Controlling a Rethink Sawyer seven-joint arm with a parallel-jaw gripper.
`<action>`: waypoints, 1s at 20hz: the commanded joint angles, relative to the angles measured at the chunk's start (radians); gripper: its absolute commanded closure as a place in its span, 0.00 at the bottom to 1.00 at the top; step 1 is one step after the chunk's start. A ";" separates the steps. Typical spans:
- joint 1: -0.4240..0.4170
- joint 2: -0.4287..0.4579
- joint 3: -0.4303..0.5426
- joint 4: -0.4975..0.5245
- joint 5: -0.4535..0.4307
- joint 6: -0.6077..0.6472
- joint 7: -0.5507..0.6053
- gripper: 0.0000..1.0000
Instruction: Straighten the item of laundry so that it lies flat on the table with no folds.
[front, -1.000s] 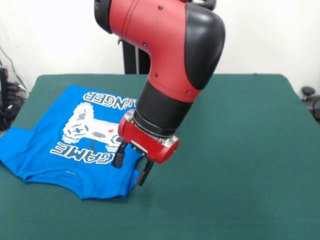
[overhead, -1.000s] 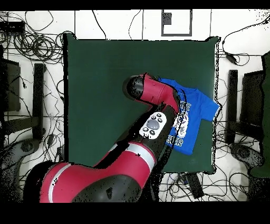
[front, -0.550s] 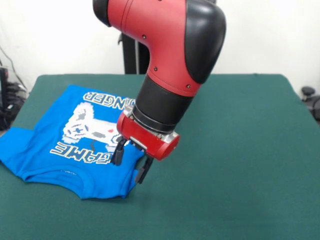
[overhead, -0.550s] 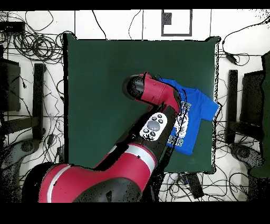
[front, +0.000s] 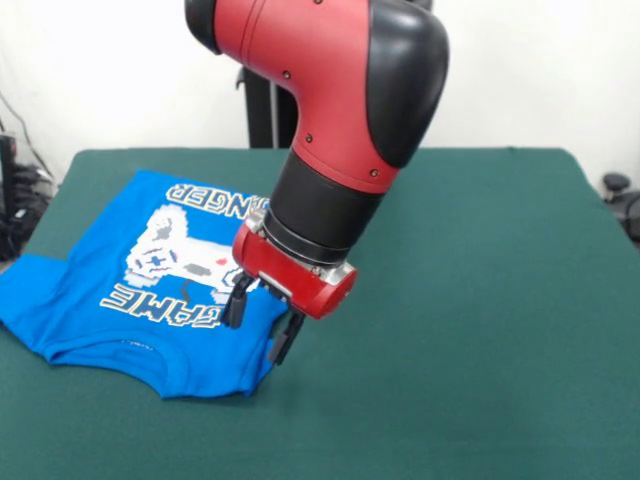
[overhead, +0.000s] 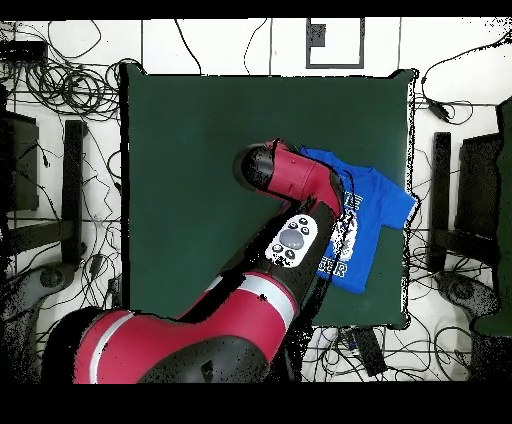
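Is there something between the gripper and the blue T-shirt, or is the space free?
Nothing lies between them. In the front view the open gripper hangs just over the T-shirt edge, with only bare green table beside it.

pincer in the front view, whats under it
The open pincer hangs over the blue T-shirt's edge, with the green table beside. The arm hides part of the lettering.

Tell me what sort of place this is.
Probably a robotics lab: a red arm's gripper hangs over a blue T-shirt on a green felt table, with cables strewn on the floor around it.
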 joint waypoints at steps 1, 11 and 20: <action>0.010 0.046 0.117 0.100 -0.001 -0.026 0.198 0.00; 0.004 0.057 0.124 0.099 -0.001 -0.044 0.197 0.00; 0.005 0.071 0.121 0.091 0.001 -0.050 0.201 0.00</action>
